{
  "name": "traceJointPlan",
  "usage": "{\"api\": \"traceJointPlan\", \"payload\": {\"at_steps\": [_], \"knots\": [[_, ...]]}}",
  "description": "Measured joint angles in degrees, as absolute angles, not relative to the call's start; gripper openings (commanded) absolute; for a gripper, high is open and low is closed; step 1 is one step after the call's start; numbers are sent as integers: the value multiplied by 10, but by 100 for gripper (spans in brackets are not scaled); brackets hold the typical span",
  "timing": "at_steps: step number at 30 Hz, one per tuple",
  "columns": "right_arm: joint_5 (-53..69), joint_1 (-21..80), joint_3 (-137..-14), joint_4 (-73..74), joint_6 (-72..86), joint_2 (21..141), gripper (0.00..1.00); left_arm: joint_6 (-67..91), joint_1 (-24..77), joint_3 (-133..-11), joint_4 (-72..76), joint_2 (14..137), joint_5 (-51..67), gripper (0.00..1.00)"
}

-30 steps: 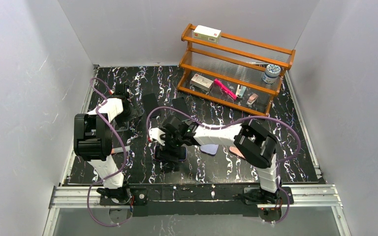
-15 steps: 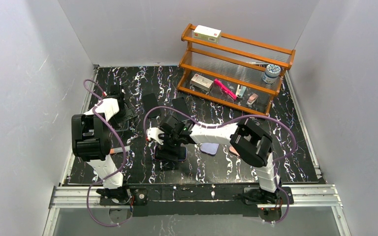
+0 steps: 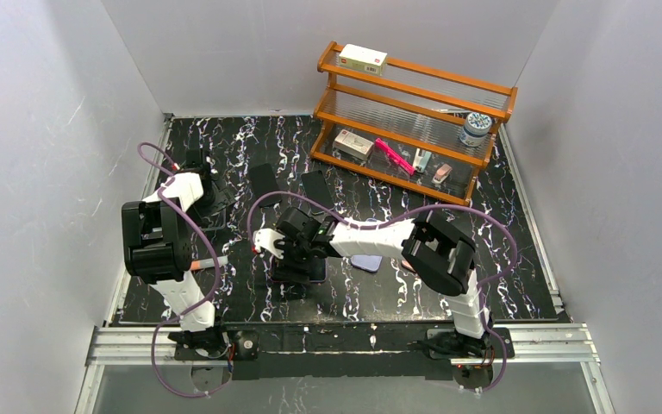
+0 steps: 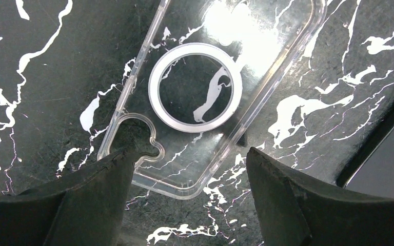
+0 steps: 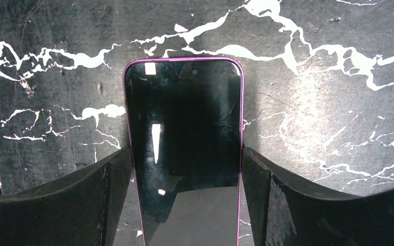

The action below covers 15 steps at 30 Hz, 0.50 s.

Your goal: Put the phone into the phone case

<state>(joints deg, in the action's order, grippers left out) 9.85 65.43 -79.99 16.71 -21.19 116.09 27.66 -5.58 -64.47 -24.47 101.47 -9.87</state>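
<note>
The phone (image 5: 184,113) has a black screen and a purple rim and lies screen up on the black marble table. My right gripper (image 5: 185,151) is open around its two long sides near the lower half. In the top view that gripper (image 3: 297,257) is at the table's middle front, over the phone (image 3: 309,274). The clear phone case (image 4: 267,72) with a white ring (image 4: 156,87) lies flat, open side up. My left gripper (image 4: 190,152) is open just above the case's camera-cutout end, its left finger over that corner. In the top view it (image 3: 196,183) is at the far left.
Two dark flat rectangles (image 3: 265,183) (image 3: 316,185) lie between the arms and the wooden rack (image 3: 414,112) at the back right. A lilac flat item (image 3: 366,261) and a pinkish one (image 3: 414,266) lie under the right arm. A dark object's edge (image 4: 390,159) is right of the case.
My left gripper has moved toward the far left corner. My right gripper has shifted a little to the left, low over the phone.
</note>
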Motion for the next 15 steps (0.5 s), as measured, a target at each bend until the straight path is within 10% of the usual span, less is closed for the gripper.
{"api": "traceJointPlan", "payload": {"at_steps": [15], "knots": [[105,653,-764,128,-210,1142,66,242,-57,-649,-244,1026,-79,52]]}}
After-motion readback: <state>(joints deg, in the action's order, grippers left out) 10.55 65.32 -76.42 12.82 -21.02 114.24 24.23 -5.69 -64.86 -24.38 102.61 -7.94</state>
